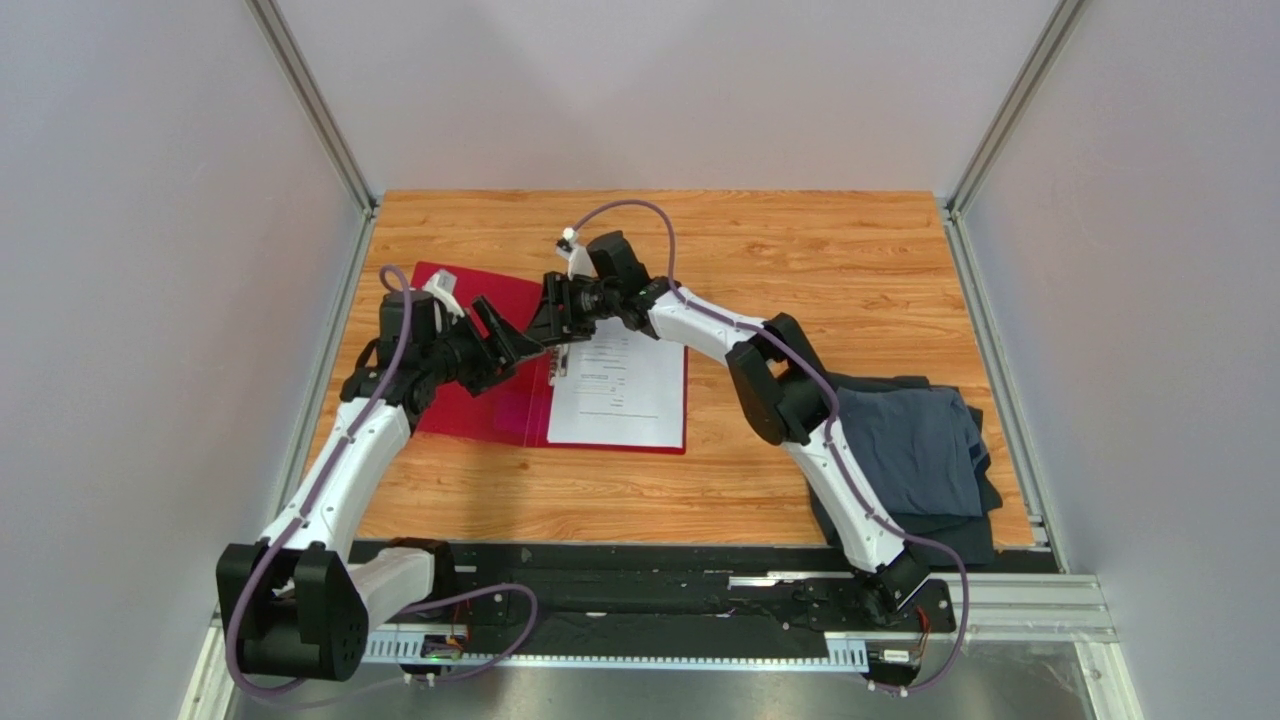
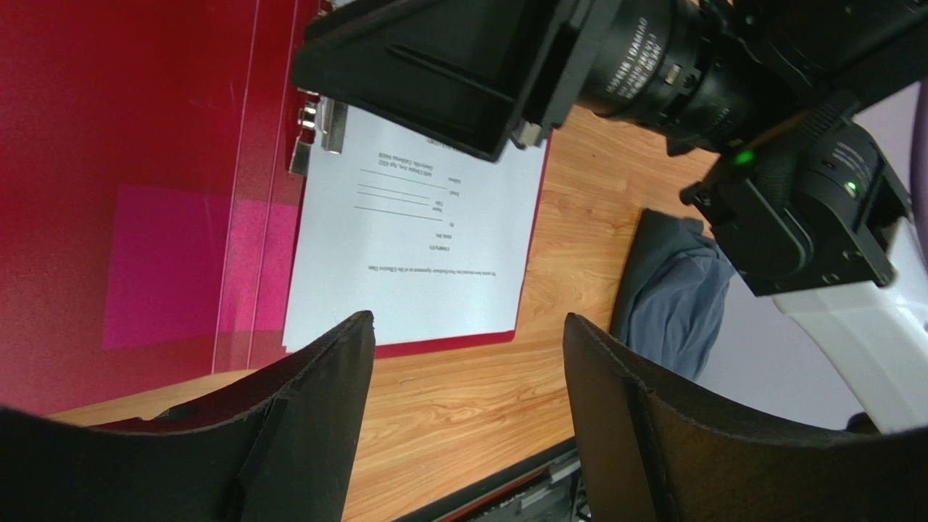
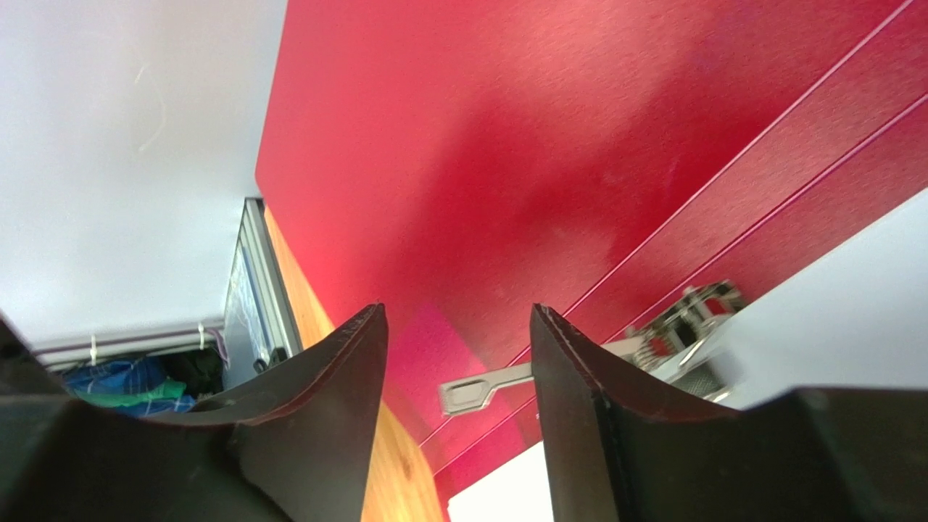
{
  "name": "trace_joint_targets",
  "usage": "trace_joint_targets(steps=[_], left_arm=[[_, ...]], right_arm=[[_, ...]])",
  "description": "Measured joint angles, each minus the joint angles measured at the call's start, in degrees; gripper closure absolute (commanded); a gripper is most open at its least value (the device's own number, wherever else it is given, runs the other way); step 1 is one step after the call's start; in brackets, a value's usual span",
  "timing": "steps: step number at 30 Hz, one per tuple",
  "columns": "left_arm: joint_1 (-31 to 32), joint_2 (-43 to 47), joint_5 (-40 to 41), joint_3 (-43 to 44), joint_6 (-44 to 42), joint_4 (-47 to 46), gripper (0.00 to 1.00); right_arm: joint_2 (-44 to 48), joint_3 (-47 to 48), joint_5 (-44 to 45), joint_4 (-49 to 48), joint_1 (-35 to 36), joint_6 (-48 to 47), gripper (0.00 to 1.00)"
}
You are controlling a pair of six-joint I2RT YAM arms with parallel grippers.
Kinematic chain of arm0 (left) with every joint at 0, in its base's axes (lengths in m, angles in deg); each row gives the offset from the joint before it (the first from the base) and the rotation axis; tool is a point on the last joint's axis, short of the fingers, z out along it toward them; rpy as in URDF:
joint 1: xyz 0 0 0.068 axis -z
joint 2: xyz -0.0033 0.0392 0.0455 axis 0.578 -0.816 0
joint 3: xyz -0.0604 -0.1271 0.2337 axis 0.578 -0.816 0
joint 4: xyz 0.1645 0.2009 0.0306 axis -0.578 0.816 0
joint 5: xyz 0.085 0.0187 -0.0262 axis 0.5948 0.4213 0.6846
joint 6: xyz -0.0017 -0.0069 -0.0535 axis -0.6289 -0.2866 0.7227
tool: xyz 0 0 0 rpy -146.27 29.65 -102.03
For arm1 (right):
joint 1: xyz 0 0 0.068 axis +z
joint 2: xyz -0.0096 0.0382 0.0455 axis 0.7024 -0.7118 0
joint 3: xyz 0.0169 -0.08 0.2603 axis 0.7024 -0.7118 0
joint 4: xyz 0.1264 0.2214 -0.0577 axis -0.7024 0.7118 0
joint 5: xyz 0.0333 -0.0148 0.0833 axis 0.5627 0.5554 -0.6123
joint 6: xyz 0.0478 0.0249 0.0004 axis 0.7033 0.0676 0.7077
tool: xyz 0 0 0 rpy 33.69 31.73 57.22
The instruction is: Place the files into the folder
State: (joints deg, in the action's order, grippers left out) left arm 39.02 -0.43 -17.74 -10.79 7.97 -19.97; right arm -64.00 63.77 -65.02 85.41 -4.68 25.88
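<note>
The files [image 1: 616,387] lie flat on the right half of the red folder [image 1: 478,420], which is spread open near the middle of the bench [image 1: 842,263]. You see one white stack; you cannot tell whether it is both sheets. Its left edge sits at the metal clip [image 2: 314,125], so the loading looks mostly done. What seems left is to secure the clip, if it is not down, and close the cover.

Your right end effector [image 3: 458,321] is spread open and grips nothing, with the clip's lever [image 3: 485,386] showing between its fingers. Your left end effector [image 2: 468,326] is open too and empty, above the folder's left flap. The two sit close together, so mind a knock. A folded dark cloth [image 1: 909,443] lies well apart to the right, out of the way.
</note>
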Motion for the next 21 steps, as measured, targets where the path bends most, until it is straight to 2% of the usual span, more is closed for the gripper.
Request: trace_joint_targets(steps=[4,9,14,21], left_arm=[[-0.7,0.2,0.0,0.0,-0.3,0.5,0.27],[-1.5,0.0,0.4,0.0,-0.5,0.5,0.28],[-2.3,-2.2,4.4,0.0,0.7,2.3,0.29],[-4.6,-9.5,8.4,0.2,3.9,6.1,0.31]], right_arm=[[3.8,-2.9,0.3,2.1,0.5,-2.3,0.33],[7.6,-3.9,5.0,7.3,0.5,-1.7,0.32],[10.3,-5.3,11.2,10.7,0.5,11.6,0.39],[10.4,-8.2,13.8,10.7,0.5,27.8,0.6]])
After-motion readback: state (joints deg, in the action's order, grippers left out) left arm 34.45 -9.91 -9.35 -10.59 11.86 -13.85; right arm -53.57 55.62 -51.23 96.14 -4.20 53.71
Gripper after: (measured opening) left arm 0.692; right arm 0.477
